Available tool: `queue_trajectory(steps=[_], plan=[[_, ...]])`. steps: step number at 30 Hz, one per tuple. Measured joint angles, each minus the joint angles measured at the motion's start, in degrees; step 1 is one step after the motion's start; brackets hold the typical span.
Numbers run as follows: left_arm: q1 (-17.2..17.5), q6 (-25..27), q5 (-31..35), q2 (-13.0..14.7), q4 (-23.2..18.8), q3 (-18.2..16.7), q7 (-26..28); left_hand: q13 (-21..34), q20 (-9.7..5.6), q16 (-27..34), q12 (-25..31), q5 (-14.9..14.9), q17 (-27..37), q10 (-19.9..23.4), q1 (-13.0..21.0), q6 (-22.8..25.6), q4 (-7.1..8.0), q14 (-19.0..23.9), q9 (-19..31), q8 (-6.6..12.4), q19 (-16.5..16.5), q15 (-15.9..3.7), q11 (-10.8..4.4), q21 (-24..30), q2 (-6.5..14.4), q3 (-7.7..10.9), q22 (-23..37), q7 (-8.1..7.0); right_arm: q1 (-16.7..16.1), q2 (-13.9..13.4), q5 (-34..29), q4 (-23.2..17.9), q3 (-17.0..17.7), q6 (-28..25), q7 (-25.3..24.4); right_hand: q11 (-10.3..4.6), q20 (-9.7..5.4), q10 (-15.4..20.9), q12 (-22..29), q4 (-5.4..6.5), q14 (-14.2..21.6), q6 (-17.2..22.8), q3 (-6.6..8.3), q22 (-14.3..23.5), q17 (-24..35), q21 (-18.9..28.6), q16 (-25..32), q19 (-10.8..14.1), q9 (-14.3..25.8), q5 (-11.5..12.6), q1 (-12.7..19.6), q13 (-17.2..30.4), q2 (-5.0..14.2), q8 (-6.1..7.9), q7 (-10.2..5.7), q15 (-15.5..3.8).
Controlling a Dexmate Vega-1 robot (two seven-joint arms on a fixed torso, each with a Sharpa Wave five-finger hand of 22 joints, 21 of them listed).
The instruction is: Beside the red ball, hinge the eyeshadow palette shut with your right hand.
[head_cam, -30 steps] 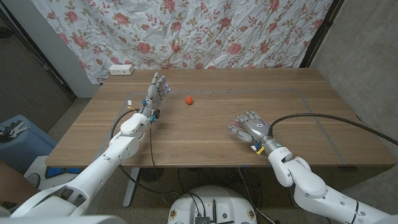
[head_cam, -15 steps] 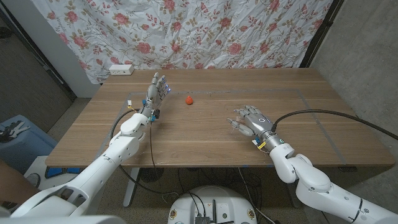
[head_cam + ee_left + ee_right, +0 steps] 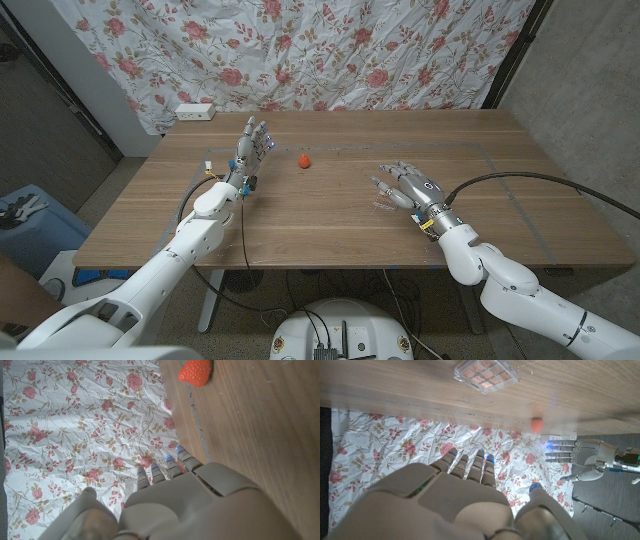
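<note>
A small clear eyeshadow palette with a grid of pink-brown pans lies on the wooden table. In the head view the palette is a pale patch just under the fingertips of my right hand. That hand hovers over it with fingers spread and holds nothing. I cannot tell whether the lid is up or down. The red ball looks strawberry-shaped and sits well to the left of the palette. My left hand is held level beside it, fingers pointing to the back and empty.
A white power strip lies at the table's back left edge. A floral curtain hangs behind the table. A black cable arcs from my right arm over the table's right side. Thin tape lines cross the tabletop.
My right hand has lifted and moved farther out over the table, fingers still open; the palette now shows at its fingertips. The left hand and red ball have not moved.
</note>
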Motion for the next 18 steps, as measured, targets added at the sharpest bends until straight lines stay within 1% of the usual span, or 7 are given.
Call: queue_trajectory(steps=[4,5,7,10,11,12,18], plan=[[0.00,0.00,0.00,0.00,0.00,0.00,0.00,0.00,0.00,0.00,0.00,0.00,0.00,0.00,0.00,0.00,0.00,0.00,0.00,0.00,0.00,0.00,0.00,0.00,0.00,0.00,0.00,0.00,0.48,0.71,0.78,2.13,1.29,0.84,-0.50,0.00,-0.21,0.00,-0.22,0.00,0.37,0.01,0.00,0.00,-0.14,0.16,0.00,0.62,0.00,0.00,0.00,0.00,0.00,0.00,0.01,0.06],[0.00,0.00,0.00,-0.01,0.00,0.00,0.00,0.00,0.00,0.00,0.00,0.00,0.00,0.00,0.00,0.00,0.00,0.00,0.00,0.00,0.00,0.00,0.00,0.00,0.00,0.00,0.00,0.00,0.56,0.78,2.72,2.35,1.42,2.79,-1.58,0.00,-0.42,0.00,-0.22,0.00,0.51,0.24,0.00,0.00,-0.14,0.16,0.07,0.82,0.00,0.00,0.00,0.00,-0.01,0.00,0.24,0.09],[-0.01,0.00,0.00,-0.02,0.00,0.00,0.00,0.00,0.00,0.00,0.00,0.00,0.00,0.00,0.00,0.00,0.00,0.00,0.00,0.00,0.00,0.00,0.00,0.00,0.00,0.00,0.00,0.00,0.73,1.02,2.72,2.83,1.75,2.79,-1.58,-0.13,-0.57,-0.14,-0.21,-0.25,0.71,0.53,0.24,0.00,-0.14,0.16,0.41,1.40,0.00,0.00,0.01,0.00,-0.01,0.00,0.08,-0.10],[-0.03,0.00,0.00,-0.02,0.00,0.00,0.00,0.00,0.00,0.00,0.00,0.00,0.00,0.00,0.00,0.00,0.00,0.00,0.00,0.00,0.00,0.00,0.00,0.00,0.00,0.00,0.00,0.00,0.91,1.37,6.56,3.46,2.13,6.15,-3.02,-0.21,-0.41,-0.22,-0.21,-0.23,0.91,0.62,0.23,0.00,-0.14,0.17,0.43,1.63,0.00,0.00,0.02,0.00,-0.01,0.00,0.00,0.10],[-0.03,0.00,0.00,-0.02,0.00,0.00,0.00,0.00,0.00,0.00,0.00,0.00,0.00,0.00,0.00,0.00,0.00,0.00,0.00,0.00,0.00,0.00,0.00,0.00,0.00,0.00,0.00,0.00,0.91,1.37,7.02,3.46,2.13,6.54,-3.11,-0.21,-0.41,-0.22,-0.21,-0.23,0.91,0.62,0.23,0.00,-0.14,0.17,0.43,1.63,0.00,0.00,0.57,0.00,-0.54,0.00,0.00,0.10],[-0.04,0.00,0.01,-0.03,0.00,0.00,0.00,0.00,0.00,0.00,0.00,0.00,0.00,0.00,0.00,0.00,0.00,0.00,0.00,0.00,0.00,0.00,0.00,0.00,0.00,0.00,0.00,0.00,1.46,2.16,8.07,5.07,2.81,7.46,-3.32,-0.21,-0.62,-0.22,-0.21,-0.23,0.91,0.62,0.23,0.00,-0.14,0.17,0.43,1.85,0.00,0.00,1.23,0.00,-0.27,0.00,0.00,0.10],[-0.04,0.00,0.01,-0.03,0.01,0.01,0.00,0.00,0.00,0.00,0.00,0.00,0.00,0.00,0.00,0.00,0.00,0.00,0.00,0.00,0.00,0.00,0.00,0.00,0.00,0.00,0.00,0.00,2.27,2.92,11.78,6.93,3.38,10.41,-3.47,0.11,-0.43,-0.53,-0.21,-0.41,1.56,0.61,0.41,0.00,-0.40,0.60,0.43,2.88,0.00,0.00,1.16,0.00,0.05,0.00,0.00,0.14]])
